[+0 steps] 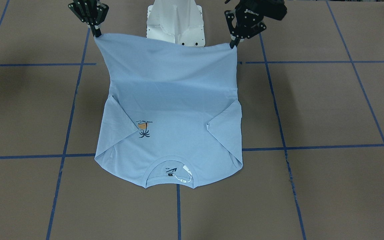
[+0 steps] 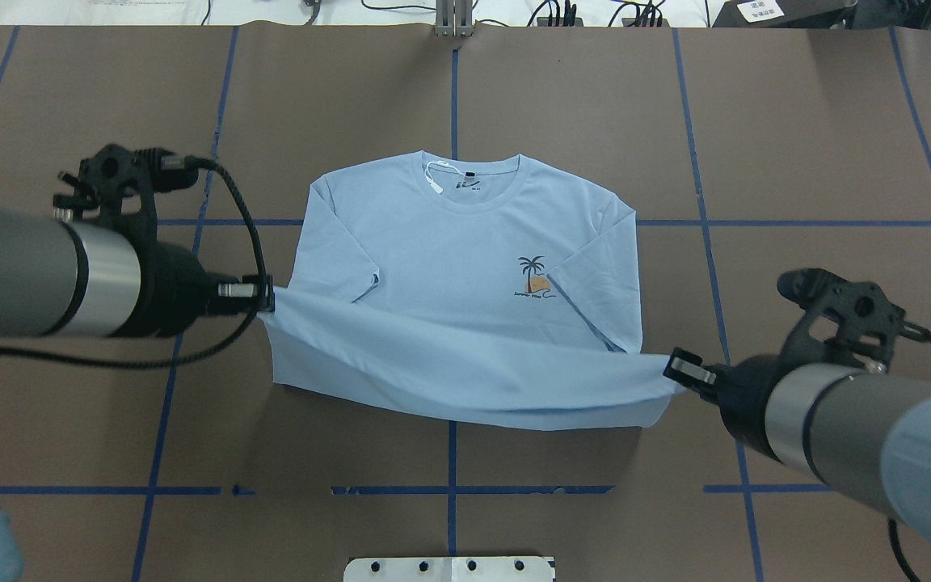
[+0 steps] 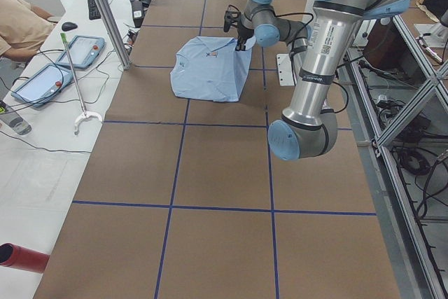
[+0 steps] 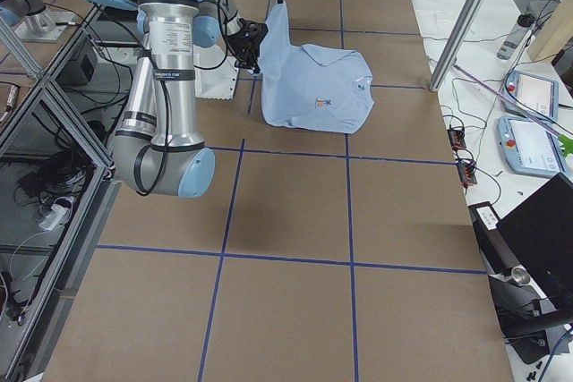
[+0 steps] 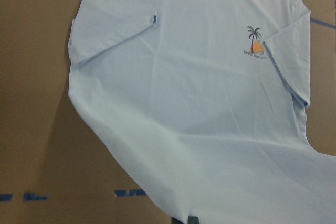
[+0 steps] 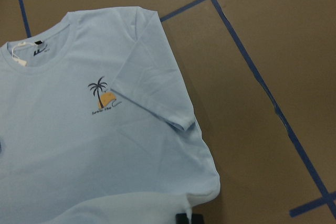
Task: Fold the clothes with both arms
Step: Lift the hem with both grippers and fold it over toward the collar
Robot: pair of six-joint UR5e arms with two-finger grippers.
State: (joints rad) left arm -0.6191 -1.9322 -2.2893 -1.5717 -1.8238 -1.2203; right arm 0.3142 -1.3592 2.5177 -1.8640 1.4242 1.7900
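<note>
Clamping raised hem corners of T-shirt [image 2: 465, 323], left claw [image 2: 265, 294] and right claw [image 2: 677, 369], tips half-hidden in cloth.

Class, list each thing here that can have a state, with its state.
T-shirt: face up, sleeves folded inward, hem lifted off the table.
Left gripper: shut on T-shirt hem corner.
Right gripper: shut on the other hem corner.
String tag: lying at the collar.
</note>
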